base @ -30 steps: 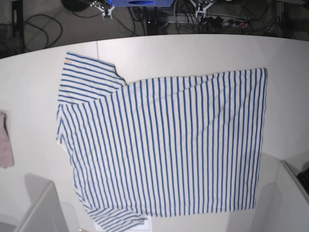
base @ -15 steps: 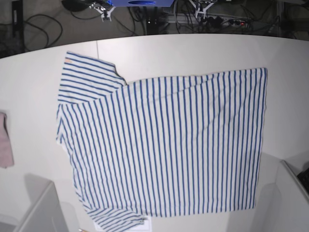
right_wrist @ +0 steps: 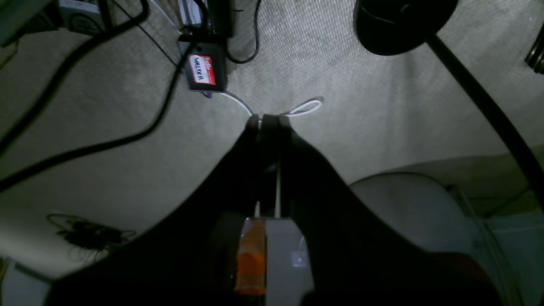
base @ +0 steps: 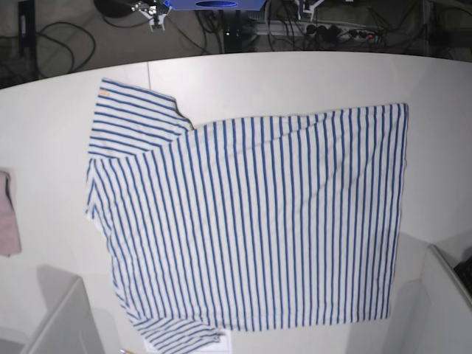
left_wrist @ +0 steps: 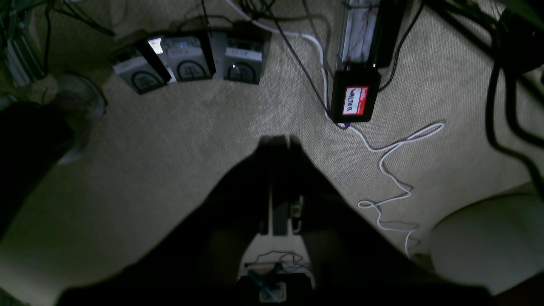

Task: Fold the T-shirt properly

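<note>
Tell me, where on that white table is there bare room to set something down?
The widest bare strip runs along the far edge of the table, beyond the T-shirt. Another lies at the table's right side, past the shirt's hem. Left is tighter: a pink cloth sits at that edge. The shirt fills the middle.

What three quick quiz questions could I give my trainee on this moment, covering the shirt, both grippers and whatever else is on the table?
1. True or false: the T-shirt is already folded in half.
2. The left gripper and right gripper are: A) both shut, holding nothing; B) both open; C) gripping the shirt.
3. What lies at the table's left edge in the base view?

Key:
1. False; it lies spread flat.
2. A; both are over the floor, away from the shirt.
3. A pink cloth.
</note>
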Robot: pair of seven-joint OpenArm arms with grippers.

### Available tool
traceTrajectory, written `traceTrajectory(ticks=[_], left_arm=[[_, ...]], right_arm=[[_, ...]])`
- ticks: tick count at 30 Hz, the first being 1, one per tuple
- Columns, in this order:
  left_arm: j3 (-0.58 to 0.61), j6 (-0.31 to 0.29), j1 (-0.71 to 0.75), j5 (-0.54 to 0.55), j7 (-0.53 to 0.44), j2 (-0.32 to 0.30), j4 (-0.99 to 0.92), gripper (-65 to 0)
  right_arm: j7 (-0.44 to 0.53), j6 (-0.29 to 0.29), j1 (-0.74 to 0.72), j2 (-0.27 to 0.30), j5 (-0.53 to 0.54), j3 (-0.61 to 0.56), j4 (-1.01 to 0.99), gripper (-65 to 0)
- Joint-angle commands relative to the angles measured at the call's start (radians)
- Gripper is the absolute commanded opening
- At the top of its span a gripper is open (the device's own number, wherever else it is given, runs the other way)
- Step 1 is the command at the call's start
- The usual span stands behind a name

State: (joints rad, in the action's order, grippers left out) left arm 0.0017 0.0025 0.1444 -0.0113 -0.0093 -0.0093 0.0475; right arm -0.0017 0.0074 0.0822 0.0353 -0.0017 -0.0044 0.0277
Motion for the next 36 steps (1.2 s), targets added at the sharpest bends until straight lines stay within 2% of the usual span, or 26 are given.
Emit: traceTrajectory(ticks=[1,10,17,20,24,30,36], left_arm=[[0.004,0.006,0.036,0.000,0.004,-0.019,0.028,-65.0],[0.004,0.006,0.237,0.003,0.002,-0.080,0.312,-65.0],[-0.007,0.006,0.361,0.009,0.007,-0.088,0.492,-65.0],[-0.010,0.006,0.444,0.010,0.004,-0.088,0.598,-65.0],[-0.013,0.007,0.578,0.043,0.004,-0.108,0.799,-65.0],[-0.013,0.007,0.771,0.244,0.010,-0.188,1.147,-65.0],[-0.013,0.007,0.900,0.330,0.012,-0.265,1.422,-65.0]], right_arm=[[0.001,-0.007,0.015,0.019,-0.004,0.001,0.025,-65.0],[-0.004,-0.005,0.172,0.079,0.002,0.007,0.209,-65.0],[-0.025,-0.005,0.291,0.084,0.004,0.016,0.366,-65.0],[-0.093,-0.005,0.348,0.084,0.004,0.116,0.484,-65.0],[-0.208,-0.005,0.442,0.084,0.004,0.229,0.745,-65.0],[-0.449,-0.005,0.592,0.073,0.004,0.310,1.194,-65.0],[-0.602,-0.005,0.654,0.071,0.004,0.321,1.504,-65.0]])
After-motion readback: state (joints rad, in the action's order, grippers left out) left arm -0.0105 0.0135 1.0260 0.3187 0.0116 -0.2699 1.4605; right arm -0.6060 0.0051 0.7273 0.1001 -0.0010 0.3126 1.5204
